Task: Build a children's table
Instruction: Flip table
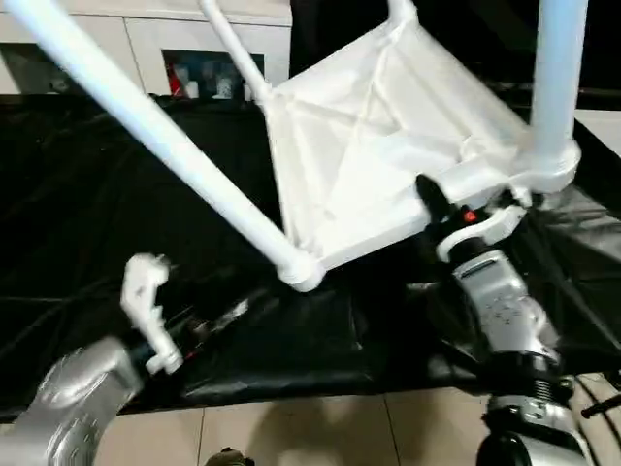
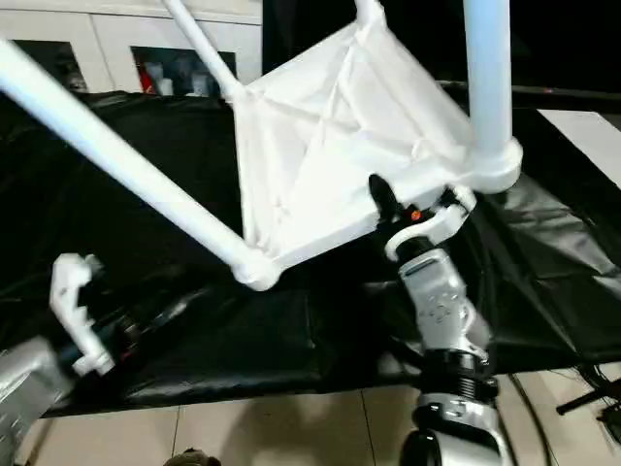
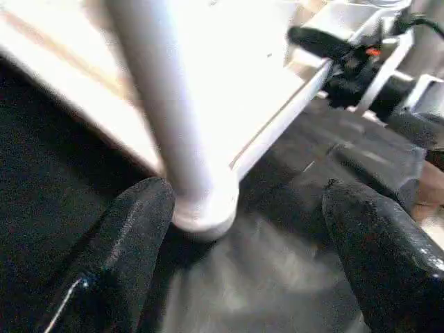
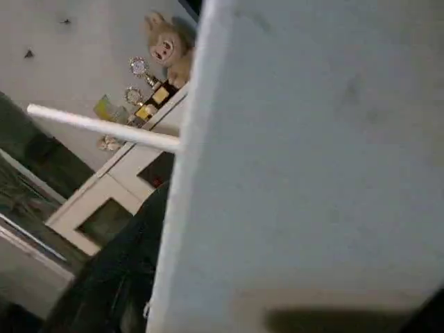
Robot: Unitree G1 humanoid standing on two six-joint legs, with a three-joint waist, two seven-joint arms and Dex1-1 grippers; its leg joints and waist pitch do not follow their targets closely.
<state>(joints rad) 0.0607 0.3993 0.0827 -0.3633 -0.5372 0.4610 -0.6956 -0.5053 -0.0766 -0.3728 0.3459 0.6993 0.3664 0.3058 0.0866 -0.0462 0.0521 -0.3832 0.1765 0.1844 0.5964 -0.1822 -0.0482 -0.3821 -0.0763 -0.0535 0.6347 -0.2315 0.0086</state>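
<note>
The children's table (image 1: pixel 359 146) hangs tilted above the work surface with its ribbed white underside toward me. Several white tube legs sit in its corner sockets. One long leg (image 1: pixel 165 146) runs up to the left from the near corner socket (image 1: pixel 301 270), and another leg (image 1: pixel 558 68) rises at the right. My right gripper (image 1: pixel 441 218) is shut on the top's near edge beside the right socket, one black finger (image 1: pixel 432 199) lying over the underside. My left gripper (image 3: pixel 243 257) is open; its fingers (image 3: pixel 118 257) stand wide on either side of the near socket, apart from it.
A black-draped work table (image 1: pixel 87 223) lies under everything, its front edge meeting a tiled floor (image 1: pixel 291 427). A white cabinet with glass doors (image 1: pixel 194 58) stands behind it, with a plush toy (image 4: pixel 170 48) on top.
</note>
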